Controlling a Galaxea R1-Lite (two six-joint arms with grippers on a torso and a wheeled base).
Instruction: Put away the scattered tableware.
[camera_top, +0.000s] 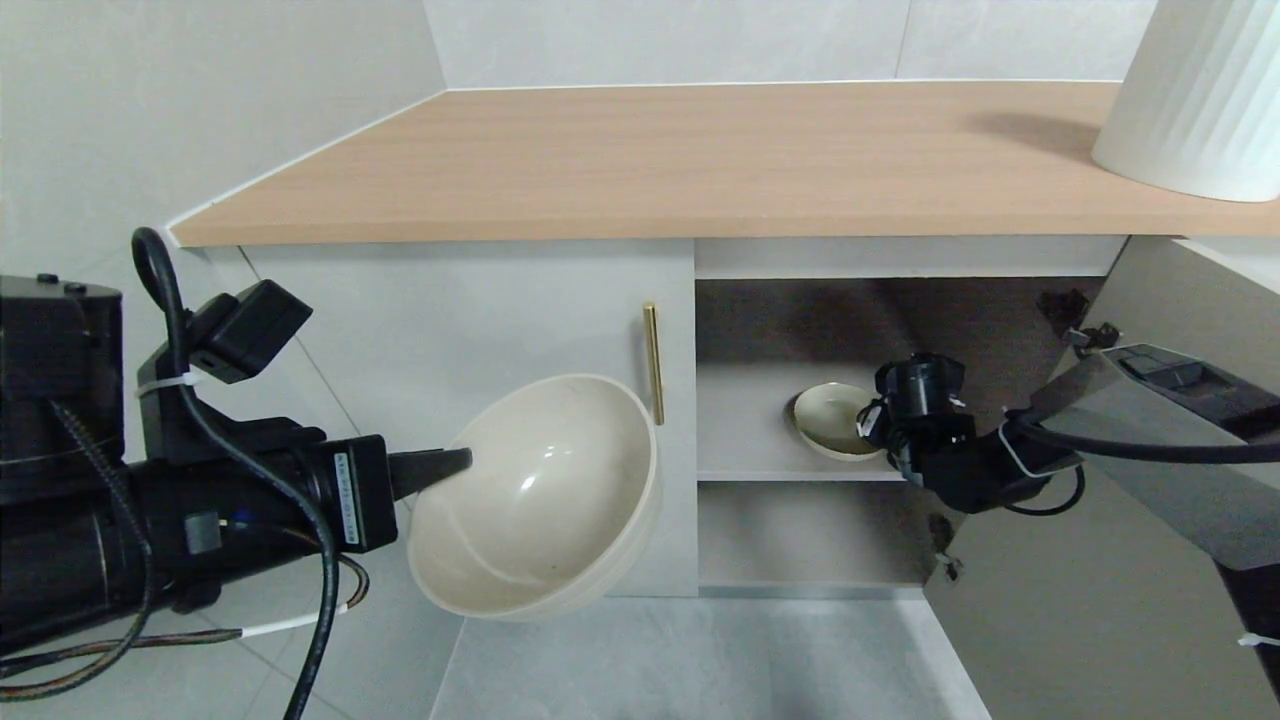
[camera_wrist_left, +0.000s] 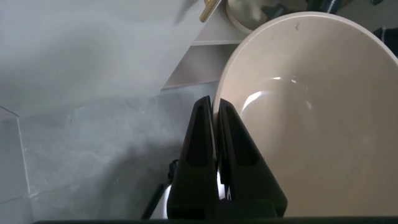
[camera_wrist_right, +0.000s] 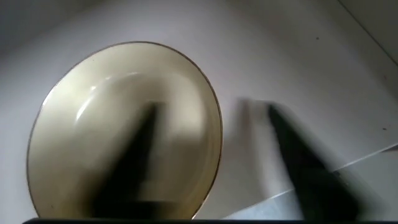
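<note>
Low before the closed cabinet door (camera_top: 470, 320), the left gripper (camera_top: 452, 465) pinches the rim of a large cream bowl (camera_top: 540, 495), held tilted in the air beside the brass handle (camera_top: 651, 362). The left wrist view adds both fingers (camera_wrist_left: 200, 134) pressed on either side of that rim. To the right, inside the open compartment (camera_top: 880, 320), a small cream dish (camera_top: 830, 420) lies on the shelf (camera_top: 740, 430), the right gripper (camera_top: 872, 425) just beside it. Its wrist view shows blurred fingers spread apart, one over the dish.
</note>
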